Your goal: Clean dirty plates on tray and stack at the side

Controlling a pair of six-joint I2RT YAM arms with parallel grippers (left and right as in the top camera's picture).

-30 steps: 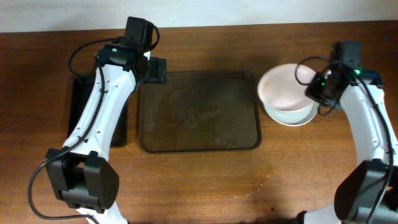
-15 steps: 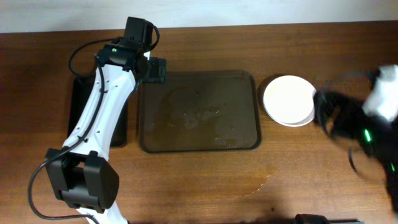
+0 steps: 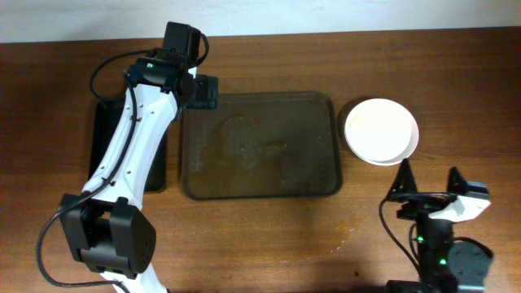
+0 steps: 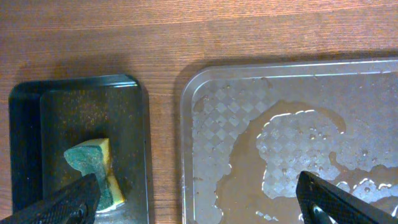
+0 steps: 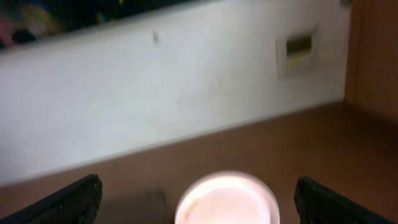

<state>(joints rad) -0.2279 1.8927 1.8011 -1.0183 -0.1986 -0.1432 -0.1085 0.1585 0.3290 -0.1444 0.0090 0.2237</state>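
Note:
The plates [image 3: 381,130] lie as one flat white stack on the table just right of the tray [image 3: 260,146]; how many are in the stack cannot be told. The dark brown tray holds only a film of water [image 4: 292,137]. My left gripper [image 3: 205,91] hovers open over the tray's far left corner, its dark fingers [image 4: 62,205] spread wide with nothing between them. My right gripper [image 3: 430,183] stands open near the table's front edge, well short of the plates [image 5: 227,200], which show blurred between its fingers [image 5: 336,200].
A narrow black tray [image 4: 81,112] lies left of the brown tray with a green and yellow sponge [image 4: 93,163] in it. My left arm [image 3: 130,155] crosses above it. A faint wet mark [image 3: 338,240] shows on the wood in front of the tray.
My right gripper has opened, let go of the top plate and pulled back to the table's front. That plate now lies flat on the stack. The left arm has not moved.

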